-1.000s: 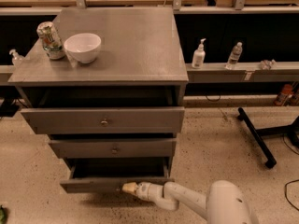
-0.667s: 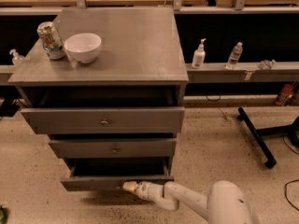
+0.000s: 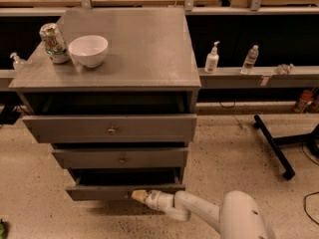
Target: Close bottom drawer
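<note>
- bottom drawer [image 3: 94, 192] is seen lowest in the cabinet [image 3: 149, 59], pulled partly out.
- judged rigid, light on its slides; no grasp is needed, the front panel is best pushed near its middle.
- gripper [image 3: 139, 195] is pressed against that panel, jaws drawn narrow, holding nothing.
- arm [image 3: 199, 210] is stretched low and level from the lower right.

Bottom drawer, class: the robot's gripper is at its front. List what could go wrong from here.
1. The gripper presses on the very slim front of the bottom drawer; it may slip into the dark gap above.
2. The middle drawer juts out just above the arm; lifting could strike it.
3. A hard shove might jolt the cabinet, shifting the bowl and can on top.
</note>
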Available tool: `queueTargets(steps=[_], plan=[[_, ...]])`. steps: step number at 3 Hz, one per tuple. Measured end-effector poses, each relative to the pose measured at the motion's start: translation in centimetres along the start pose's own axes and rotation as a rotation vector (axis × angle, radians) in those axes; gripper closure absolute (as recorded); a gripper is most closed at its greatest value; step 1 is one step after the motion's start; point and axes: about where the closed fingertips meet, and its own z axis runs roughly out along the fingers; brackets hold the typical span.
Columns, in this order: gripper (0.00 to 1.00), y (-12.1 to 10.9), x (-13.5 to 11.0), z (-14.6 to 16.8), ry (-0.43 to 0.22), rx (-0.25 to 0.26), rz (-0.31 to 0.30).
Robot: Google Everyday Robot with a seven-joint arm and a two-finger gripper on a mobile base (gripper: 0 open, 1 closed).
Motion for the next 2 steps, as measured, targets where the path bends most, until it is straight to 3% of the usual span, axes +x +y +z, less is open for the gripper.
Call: queueTargets(steps=[1, 2], plan=[[1.0, -0.14, -1.73, 0.4, -0.023, 0.016, 0.018], [1.0, -0.17, -1.55, 0.29, -0.024, 0.017, 0.019]])
